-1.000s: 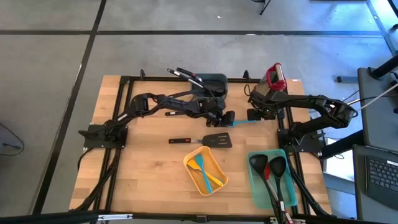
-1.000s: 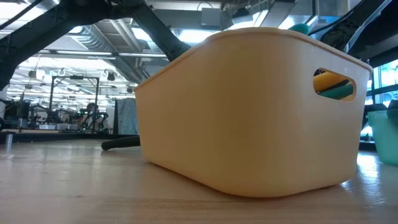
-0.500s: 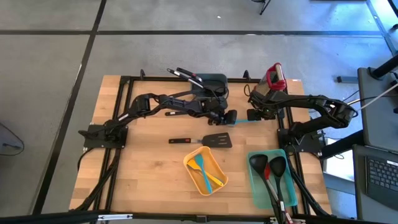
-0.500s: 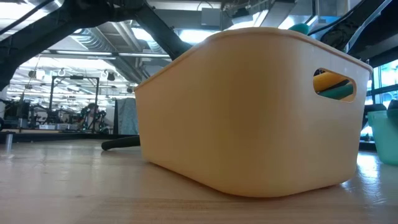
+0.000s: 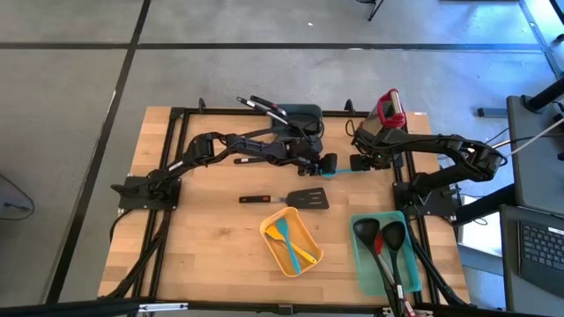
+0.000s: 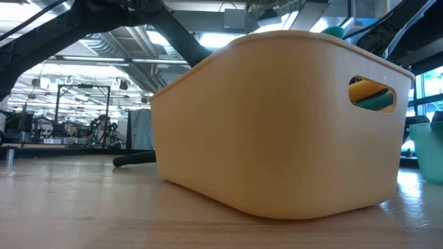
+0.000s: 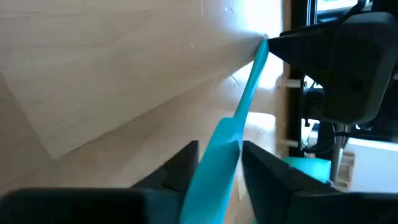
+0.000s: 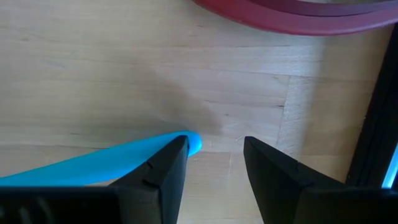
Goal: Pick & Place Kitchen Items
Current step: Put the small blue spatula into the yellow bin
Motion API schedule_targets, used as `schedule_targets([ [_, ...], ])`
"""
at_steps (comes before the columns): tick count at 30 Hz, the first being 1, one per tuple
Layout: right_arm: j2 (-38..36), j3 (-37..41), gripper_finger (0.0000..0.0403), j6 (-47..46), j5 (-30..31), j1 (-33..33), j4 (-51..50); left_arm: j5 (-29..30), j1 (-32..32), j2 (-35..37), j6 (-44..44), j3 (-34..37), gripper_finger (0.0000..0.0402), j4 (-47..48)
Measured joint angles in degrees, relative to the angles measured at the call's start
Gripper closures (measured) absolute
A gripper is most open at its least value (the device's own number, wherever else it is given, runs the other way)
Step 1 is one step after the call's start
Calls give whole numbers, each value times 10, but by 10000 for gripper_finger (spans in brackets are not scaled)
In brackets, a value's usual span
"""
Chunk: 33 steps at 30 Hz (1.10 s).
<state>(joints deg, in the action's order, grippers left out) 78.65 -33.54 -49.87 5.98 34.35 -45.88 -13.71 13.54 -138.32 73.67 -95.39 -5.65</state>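
Observation:
A teal spatula (image 5: 345,171) lies on the far right part of the table, between my two grippers. My left gripper (image 5: 328,165) reaches in from the left and is closing on the spatula's wide blade end. My right gripper (image 5: 359,162) points down over the handle's end, open, with bare table between its fingers (image 8: 214,155). The handle's tip (image 8: 194,142) shows just past one finger; I cannot tell whether they touch. A black turner (image 5: 291,199) lies flat on the table's middle. My left gripper has the teal spatula's blade end (image 7: 219,146) between its two fingers (image 7: 183,165), one by each edge. The fingers slant down from the table's left and lie along the spatula. Its handle (image 7: 249,87) runs ahead toward my right gripper.
A yellow bin (image 5: 304,231) near the front holds teal and orange spatulas and fills the low view (image 6: 277,124). A teal bin (image 5: 359,255) at the front right holds black ladles. A dark bin (image 5: 304,114) with utensils and a red item (image 5: 388,107) stand at the far edge.

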Motion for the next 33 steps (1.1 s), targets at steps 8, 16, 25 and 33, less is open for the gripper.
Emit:
schedule_targets([
  [8, 0, 0, 235, 1, 1, 0, 0, -61, 3, -1, -43, 1, 382, -23],
  [16, -9, -22, 235, 35, -28, 0, -38, -78, 4, -1, -45, 1, 382, -23],
  [25, -74, -121, 235, 58, -88, -18, -91, -132, 16, 20, -69, 5, 383, -17],
  [33, -134, -241, 235, 91, -70, -63, -107, -178, 34, 100, -183, 5, 384, 115],
])
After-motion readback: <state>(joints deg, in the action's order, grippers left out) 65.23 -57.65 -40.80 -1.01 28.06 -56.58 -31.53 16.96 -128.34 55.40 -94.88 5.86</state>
